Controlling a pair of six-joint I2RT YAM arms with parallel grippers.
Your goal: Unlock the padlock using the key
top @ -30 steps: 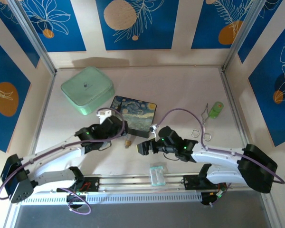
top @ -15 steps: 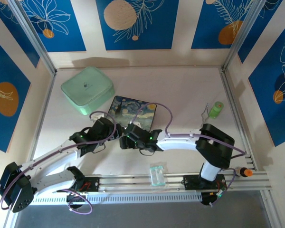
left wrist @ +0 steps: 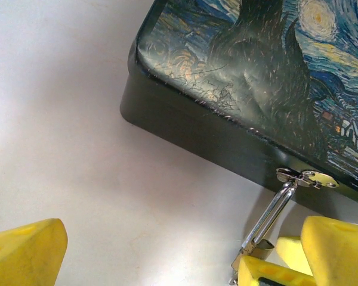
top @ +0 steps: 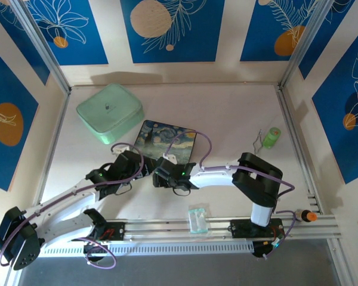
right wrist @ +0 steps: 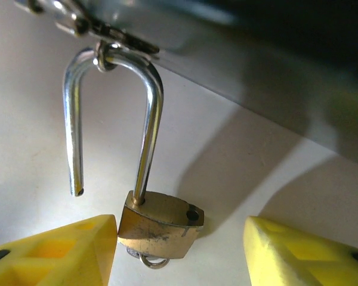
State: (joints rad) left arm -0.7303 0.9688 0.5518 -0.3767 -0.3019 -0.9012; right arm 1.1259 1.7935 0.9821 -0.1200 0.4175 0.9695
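A: Padlock location?

B: Right wrist view, bottom centre. The padlock (right wrist: 158, 223) hangs by its shackle (right wrist: 150, 131) from the tin's hasp (right wrist: 125, 43) at upper left. One shackle leg sits in the brass body. The other ends free in the air at lower left. Judgement: it is already sprung.

A: Key?

B: A small silver loop (right wrist: 146, 261) shows under the body. It may be the key's head, but too little shows to tell.

A: Grippers?

B: The right gripper (right wrist: 182, 238) is spread, with its yellow fingers on either side of the body. The lower-left finger (right wrist: 59, 250) is touching or just beside it, and nothing is clamped. The left gripper (left wrist: 185, 238) is spread wide over bare table (left wrist: 77, 149), near the tin (left wrist: 256, 71). It holds nothing.

A: Handling?

B: All judged. The padlock is light, rigid, smooth metal, so it is slippery. It swings freely on the hasp and would pivot away from a one-sided push. Grip the body across its flat faces, not the round shackle. The key is thin and easily dropped, so pinch it by the head.
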